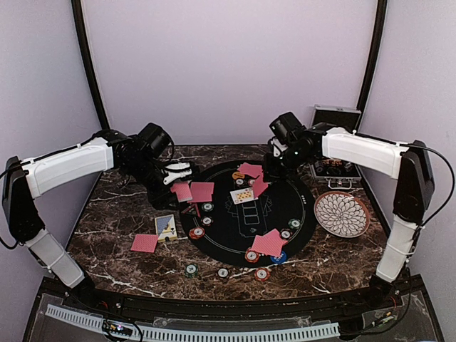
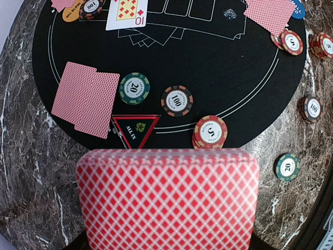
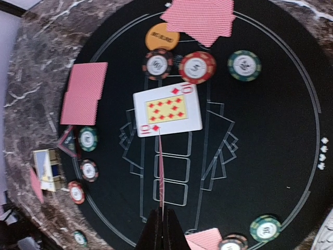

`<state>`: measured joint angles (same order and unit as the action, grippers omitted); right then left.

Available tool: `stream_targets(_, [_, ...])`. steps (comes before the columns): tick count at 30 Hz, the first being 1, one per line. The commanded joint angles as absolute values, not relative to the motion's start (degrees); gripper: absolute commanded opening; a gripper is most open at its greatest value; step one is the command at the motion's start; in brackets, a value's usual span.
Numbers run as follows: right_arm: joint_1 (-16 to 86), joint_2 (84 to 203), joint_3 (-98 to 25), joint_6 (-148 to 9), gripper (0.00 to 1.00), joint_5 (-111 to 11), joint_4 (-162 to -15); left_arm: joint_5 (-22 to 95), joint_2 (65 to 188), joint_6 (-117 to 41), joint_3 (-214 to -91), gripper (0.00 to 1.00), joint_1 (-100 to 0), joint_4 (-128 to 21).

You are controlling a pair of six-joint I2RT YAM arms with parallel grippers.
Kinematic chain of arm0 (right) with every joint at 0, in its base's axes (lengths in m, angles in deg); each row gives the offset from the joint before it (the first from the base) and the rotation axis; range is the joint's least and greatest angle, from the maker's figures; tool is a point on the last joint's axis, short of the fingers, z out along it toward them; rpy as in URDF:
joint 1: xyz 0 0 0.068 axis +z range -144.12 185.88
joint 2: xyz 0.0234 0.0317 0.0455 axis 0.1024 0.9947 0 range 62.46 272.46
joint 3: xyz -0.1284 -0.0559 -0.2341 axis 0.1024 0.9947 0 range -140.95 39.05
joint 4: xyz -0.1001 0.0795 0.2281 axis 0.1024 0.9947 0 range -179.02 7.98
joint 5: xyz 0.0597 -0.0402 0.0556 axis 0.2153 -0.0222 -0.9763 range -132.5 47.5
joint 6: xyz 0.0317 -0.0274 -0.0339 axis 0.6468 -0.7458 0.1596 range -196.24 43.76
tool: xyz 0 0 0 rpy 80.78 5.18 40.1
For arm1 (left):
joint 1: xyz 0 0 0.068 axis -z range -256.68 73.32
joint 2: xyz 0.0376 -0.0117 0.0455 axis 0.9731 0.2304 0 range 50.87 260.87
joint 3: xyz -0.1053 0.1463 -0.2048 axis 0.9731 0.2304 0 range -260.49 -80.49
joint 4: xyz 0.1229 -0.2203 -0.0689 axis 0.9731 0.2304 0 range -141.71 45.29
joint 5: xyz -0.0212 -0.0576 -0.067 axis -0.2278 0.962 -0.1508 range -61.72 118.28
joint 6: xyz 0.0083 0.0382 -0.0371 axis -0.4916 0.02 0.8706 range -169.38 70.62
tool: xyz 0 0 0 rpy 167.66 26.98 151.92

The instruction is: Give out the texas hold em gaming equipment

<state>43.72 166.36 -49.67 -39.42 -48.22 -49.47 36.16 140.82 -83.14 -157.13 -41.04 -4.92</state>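
Note:
My left gripper (image 1: 178,173) is shut on a deck of red-backed cards (image 2: 167,200), held over the left edge of the round black mat (image 1: 246,221). The deck hides its fingers in the left wrist view. My right gripper (image 3: 162,221) is shut on a single red-backed card (image 3: 160,166), seen edge-on above the mat's printed card boxes. A ten of diamonds (image 3: 167,109) lies face up at the mat's centre. Face-down pairs (image 2: 86,99) lie around the mat. Chips (image 2: 177,100), an orange button (image 3: 162,37) and a blue button (image 1: 279,258) are spread on the mat.
A white patterned plate (image 1: 342,213) sits right of the mat, and an open silver-edged case (image 1: 335,117) stands behind it. A card box (image 1: 166,226) and a face-down card (image 1: 144,243) lie on the marble at left. Loose chips (image 1: 223,272) lie near the front.

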Motion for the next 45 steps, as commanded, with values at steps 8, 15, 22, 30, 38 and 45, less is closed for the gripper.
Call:
stream_targets(8, [51.7, 177.86, -65.6, -45.5, 0.0, -17.12, -29.92, 36.64, 139.21, -82.69, -157.48, 0.0, -41.22, -4.45])
stream_targets(15, [55.5, 186.79, -75.06, -45.5, 0.0, -9.12, -23.36, 36.6, 139.06, -82.77, -157.65, 0.0, -41.17, -4.25])
stream_targets(22, [57.26, 192.63, -79.6, -45.37, 0.0, -11.34, -23.07, 36.73, 139.16, -82.87, -157.9, 0.0, -41.23, -4.09])
stream_targets(30, [58.06, 195.73, -79.72, -44.44, 0.0, -20.44, -28.05, 36.76, 139.11, -83.0, -158.1, 0.0, -41.22, -3.89])
stream_targets(38, [58.17, 197.11, -78.38, -43.4, 0.06, -29.92, -33.21, 36.8, 139.2, -82.96, -158.01, 0.0, -41.19, -3.98])
stream_targets(45, [57.73, 196.86, -77.97, -41.87, 0.24, -37.29, -38.16, 36.79, 139.21, -82.95, -158.01, 0.0, -41.21, -3.93])
